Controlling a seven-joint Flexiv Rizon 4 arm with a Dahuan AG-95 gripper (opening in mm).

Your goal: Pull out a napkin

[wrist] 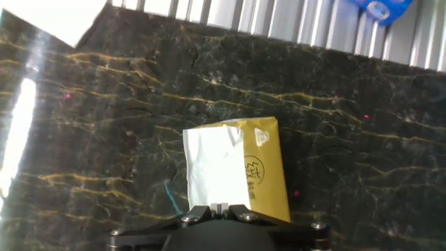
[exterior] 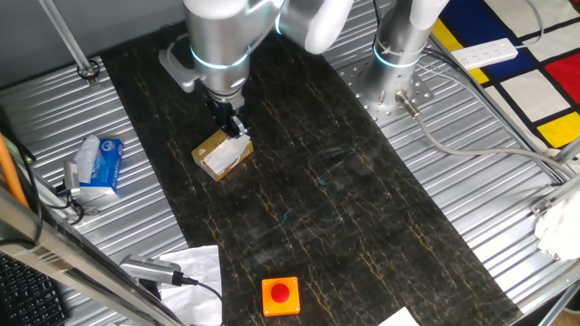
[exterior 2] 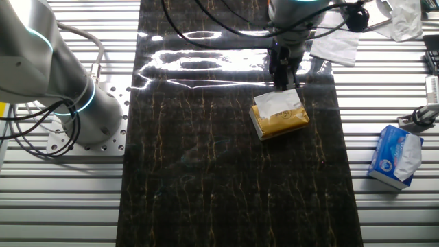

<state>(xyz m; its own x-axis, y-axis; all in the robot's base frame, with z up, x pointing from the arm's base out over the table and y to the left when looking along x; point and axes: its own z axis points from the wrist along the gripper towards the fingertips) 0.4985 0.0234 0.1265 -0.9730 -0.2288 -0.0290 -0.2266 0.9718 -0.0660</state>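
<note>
The gold-brown tissue box (exterior: 227, 142) lies on the dark marble mat; it also shows in the other fixed view (exterior 2: 285, 122) and the hand view (wrist: 268, 174). The white napkin (wrist: 212, 171) lies spread over part of the box top, also seen in both fixed views (exterior: 220, 159) (exterior 2: 278, 104). My gripper (wrist: 219, 207) stands right over the box at the napkin's near edge. Its jaws are pressed together with the napkin's edge between them. It also shows in the fixed views (exterior: 237, 125) (exterior 2: 281, 81).
A blue-and-white tissue packet (exterior: 98, 165) (exterior 2: 394, 156) lies on the ribbed metal beside the mat. A red button box (exterior: 280, 295) sits at the mat's front. White cloth (exterior: 195, 267) (exterior 2: 336, 44) lies off the mat's corner. The arm base (exterior: 399, 63) stands at the back.
</note>
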